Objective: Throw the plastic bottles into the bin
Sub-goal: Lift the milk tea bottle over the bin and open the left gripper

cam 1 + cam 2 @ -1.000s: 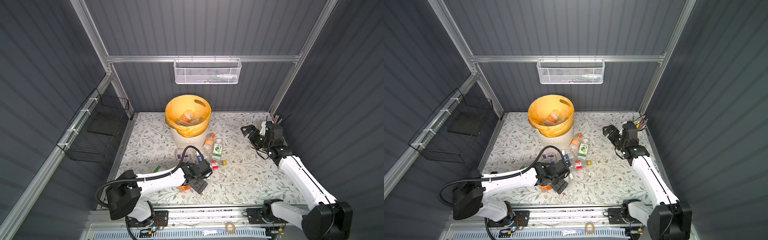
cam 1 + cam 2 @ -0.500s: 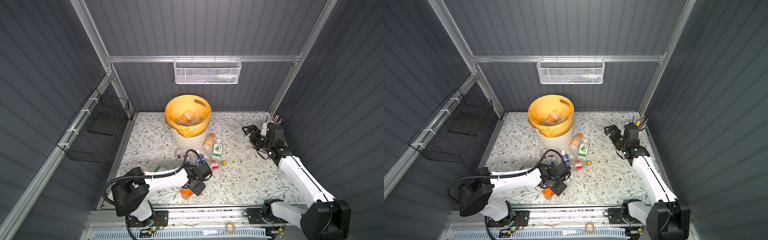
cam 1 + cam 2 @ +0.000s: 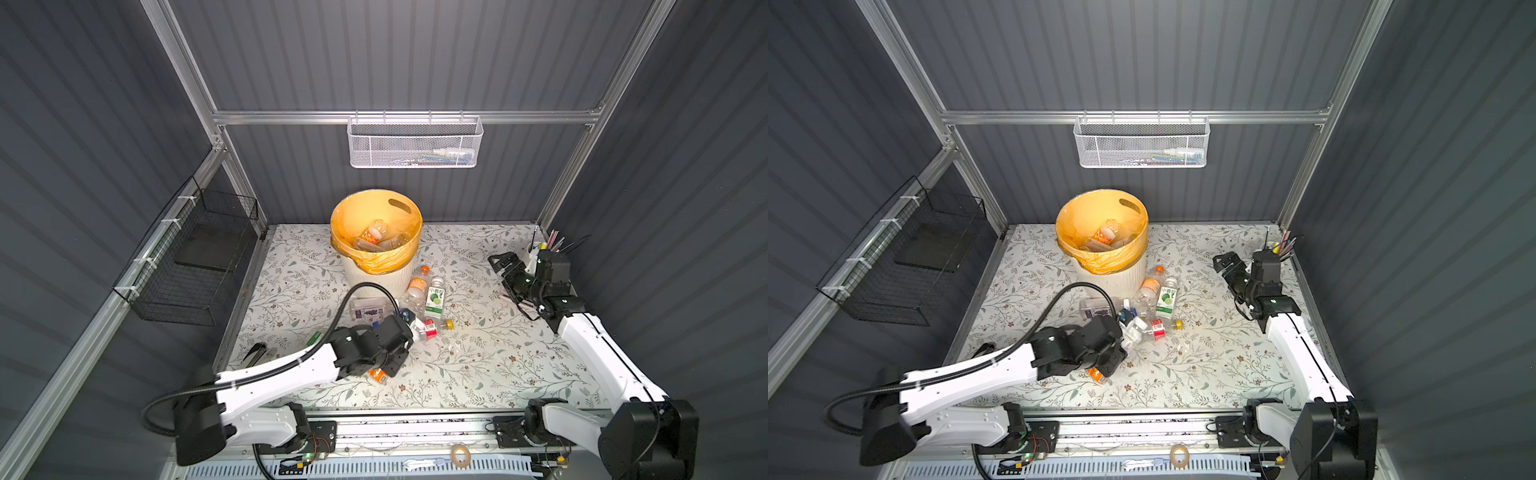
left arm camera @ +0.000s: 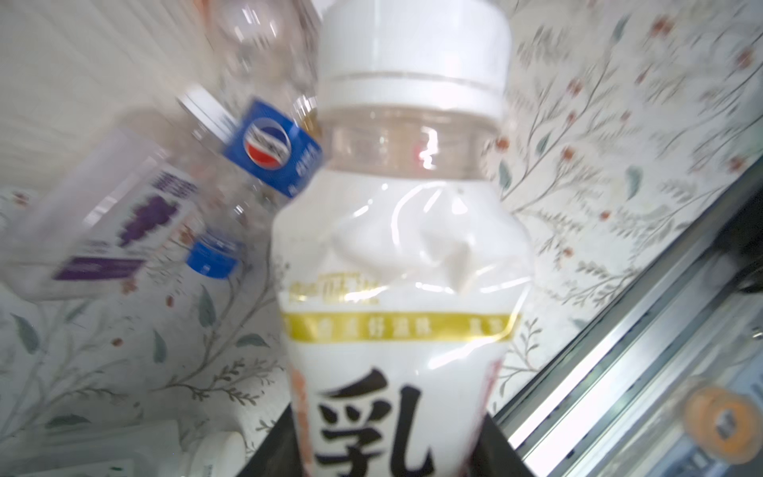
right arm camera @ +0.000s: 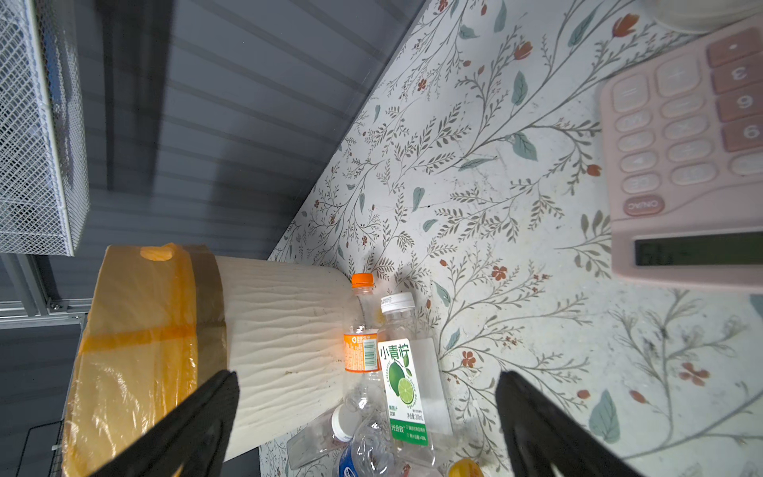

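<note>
My left gripper (image 4: pixel 388 446) is shut on a clear bottle (image 4: pixel 396 256) with a white cap and a white label; in both top views it is just in front of the pile (image 3: pixel 405 332) (image 3: pixel 1125 332). More plastic bottles lie between it and the bin: an orange-labelled one (image 3: pixel 417 284), a lime-labelled one (image 3: pixel 435 297), a grape-labelled one (image 3: pixel 368 309), a blue-labelled one (image 4: pixel 272 148) and a red-labelled one (image 3: pixel 430 328). The orange under the left wrist is the held bottle's lower end. The cream bin (image 3: pixel 365 278) (image 5: pixel 280 330) with an orange liner holds several bottles. My right gripper (image 3: pixel 509 270) (image 5: pixel 367 413) hangs open and empty at the right.
A pink calculator (image 5: pixel 685 157) and a cup of pens (image 3: pixel 540 247) sit at the back right. A white mesh basket (image 3: pixel 413 143) hangs on the back wall, a black wire basket (image 3: pixel 195 257) on the left wall. A black tool (image 3: pixel 255 353) lies near the table's left edge.
My left gripper has gone from open to shut on the white-capped bottle at the front of the pile. The right arm has barely moved.
</note>
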### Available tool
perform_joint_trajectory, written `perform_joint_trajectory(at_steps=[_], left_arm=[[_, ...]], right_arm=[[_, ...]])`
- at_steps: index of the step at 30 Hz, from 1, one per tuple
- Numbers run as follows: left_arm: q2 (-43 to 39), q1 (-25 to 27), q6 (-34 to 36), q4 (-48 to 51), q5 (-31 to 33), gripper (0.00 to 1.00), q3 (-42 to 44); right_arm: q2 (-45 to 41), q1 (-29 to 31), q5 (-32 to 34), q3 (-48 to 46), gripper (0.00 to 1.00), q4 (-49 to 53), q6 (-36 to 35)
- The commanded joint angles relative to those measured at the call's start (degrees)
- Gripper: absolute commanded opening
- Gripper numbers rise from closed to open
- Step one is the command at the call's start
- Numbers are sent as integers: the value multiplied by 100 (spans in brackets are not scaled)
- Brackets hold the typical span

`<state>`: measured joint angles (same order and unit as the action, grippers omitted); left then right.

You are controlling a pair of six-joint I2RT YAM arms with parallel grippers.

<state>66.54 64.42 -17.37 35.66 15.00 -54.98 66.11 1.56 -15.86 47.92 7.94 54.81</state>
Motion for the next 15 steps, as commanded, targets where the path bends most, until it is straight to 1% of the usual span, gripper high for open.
perform_joint_trajectory(at_steps=[1,3,5,7,10,12,13,15], left_arm=[[-672,26,321,-396,889,44,-374],[-947,26,553,-702,1470,43,-597],[-1058,20,1019,-1136,1935,43,-905],[-930,5,1561,-1435,2318,43,-1322],[-439,-103,2402,-1774,2574,42,-2160],[-167,-337,2833,-2175,2377,41,-2534],[-5,-583,2878,-2366,2164,42,-2850],[322,-1259,2699,-2519,1470,43,-3109]], right_arm=[[-74,-85,-117,-139,99,-182,146],[-97,-120,-175,-194,99,-254,186],[-108,-138,-251,-189,99,-267,163],[-126,-146,-282,-170,99,-243,119],[-155,-155,-283,-124,99,-212,74],[-167,-156,-282,-108,99,-208,61],[-165,-156,-484,-108,99,-206,66],[-163,-156,-556,-130,99,-201,91]])
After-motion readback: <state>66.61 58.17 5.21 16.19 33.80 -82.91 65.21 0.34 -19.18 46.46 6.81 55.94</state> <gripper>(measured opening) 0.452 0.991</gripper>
